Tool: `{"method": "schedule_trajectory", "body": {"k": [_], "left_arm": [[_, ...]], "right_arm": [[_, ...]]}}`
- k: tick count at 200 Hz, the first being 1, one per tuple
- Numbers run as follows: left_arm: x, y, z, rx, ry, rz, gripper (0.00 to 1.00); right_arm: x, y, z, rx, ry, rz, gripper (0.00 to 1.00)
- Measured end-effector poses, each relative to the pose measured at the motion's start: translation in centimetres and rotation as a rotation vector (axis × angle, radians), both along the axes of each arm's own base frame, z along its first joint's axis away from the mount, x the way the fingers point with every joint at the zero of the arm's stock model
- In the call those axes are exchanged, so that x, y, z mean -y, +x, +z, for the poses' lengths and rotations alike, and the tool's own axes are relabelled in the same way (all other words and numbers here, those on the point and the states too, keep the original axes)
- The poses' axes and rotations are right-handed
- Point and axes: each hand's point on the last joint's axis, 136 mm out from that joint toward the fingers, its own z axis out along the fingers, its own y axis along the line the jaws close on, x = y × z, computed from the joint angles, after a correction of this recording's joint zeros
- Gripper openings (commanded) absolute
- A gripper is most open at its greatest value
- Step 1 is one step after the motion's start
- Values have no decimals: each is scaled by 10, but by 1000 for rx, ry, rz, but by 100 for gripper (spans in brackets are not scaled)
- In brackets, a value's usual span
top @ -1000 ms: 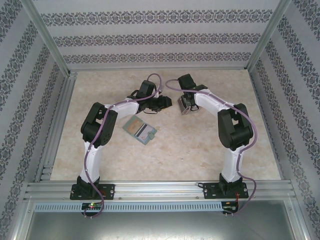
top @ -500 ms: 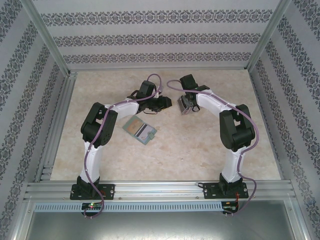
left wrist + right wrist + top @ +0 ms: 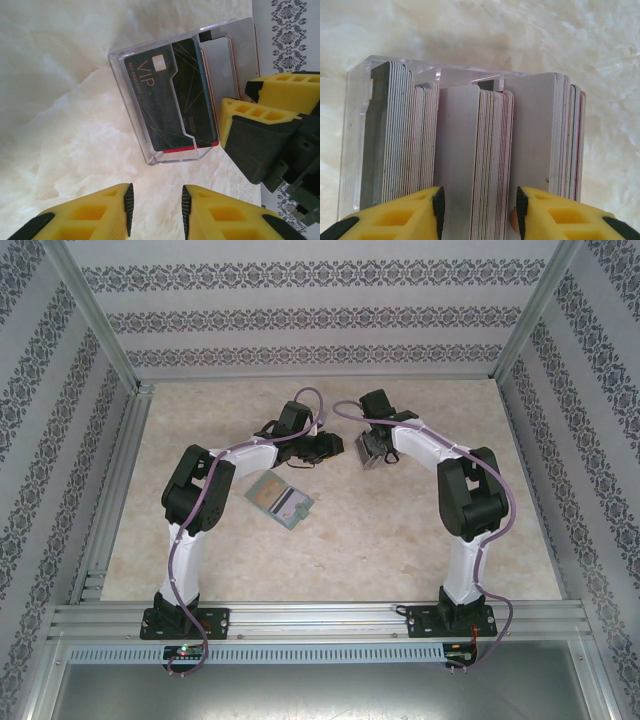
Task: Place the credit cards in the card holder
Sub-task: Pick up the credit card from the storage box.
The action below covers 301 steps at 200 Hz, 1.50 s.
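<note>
The card holder is lying flat on the table, closest to the arm bases and just beside the left arm's elbow. From overhead it looks opened out, but whatever is on its inner face is too small to make out. Further back, the left gripper and right gripper face each other near the middle of the table, well apart from the holder. The wrist cams give you what the overhead can't: the credit cards are standing on edge, packed into a clear box, with a black VIP card at the front. On the left wrist cam the left fingers are spread with only bare table between them, a bit short of the box, and the right gripper's yellow fingers sit at the box's far side. On the right wrist cam the right fingers straddle a bundle of cards from the middle of the stack, though honestly I can't tell if they're actually squeezing it.
</note>
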Motion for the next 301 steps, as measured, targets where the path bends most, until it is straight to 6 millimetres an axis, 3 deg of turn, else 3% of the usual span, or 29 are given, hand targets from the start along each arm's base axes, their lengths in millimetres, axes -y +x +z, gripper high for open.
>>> {"method": "schedule_trajectory", "body": {"k": [154,179,210,301], "left_arm": [[1,0,1,-1,-6,1,34],[1,0,1,-1,-8,-1,34],[1,0,2,0,-11,-3,34],[2,-1,3,1,-16,-9,34]], "right_arm": [[12,3,2,19,-67,-29,38],[12,3,2,19,-68,-28,30],[12,3,2,19,-67,-29,27],[11,3,5,24,-64,-28,8]]}}
